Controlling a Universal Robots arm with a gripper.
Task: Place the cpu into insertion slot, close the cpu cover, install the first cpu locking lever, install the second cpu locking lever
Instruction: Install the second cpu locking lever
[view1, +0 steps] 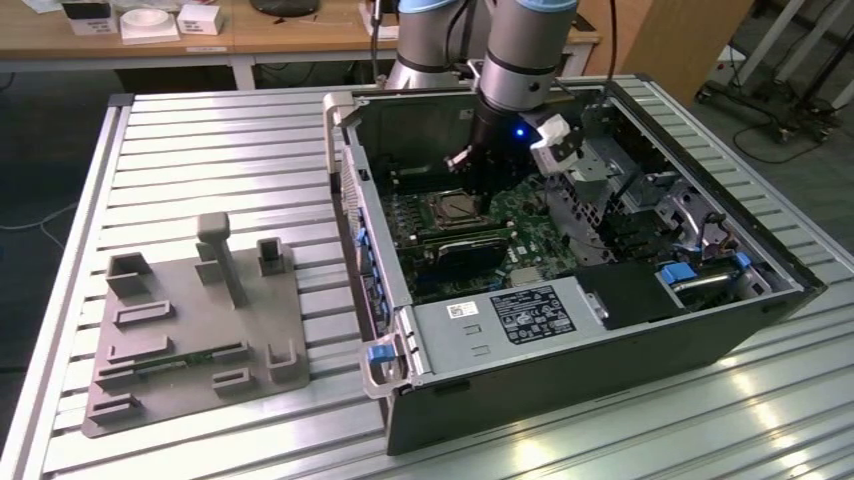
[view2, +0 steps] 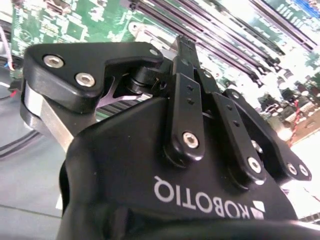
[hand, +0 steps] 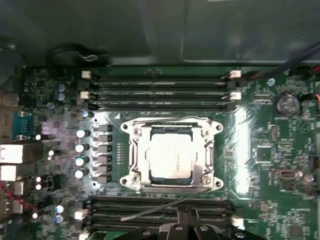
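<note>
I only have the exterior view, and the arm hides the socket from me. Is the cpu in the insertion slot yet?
Observer: Yes. In the first wrist view the cpu lies flat in the insertion slot.
Operator: Is the cover down?
Observer: The cpu cover lies closed, framing the chip.
Operator: And the levers?
Observer: One wire lever looks loose, slanting across the memory slots next to the gripper, whose fingers are together.
</note>
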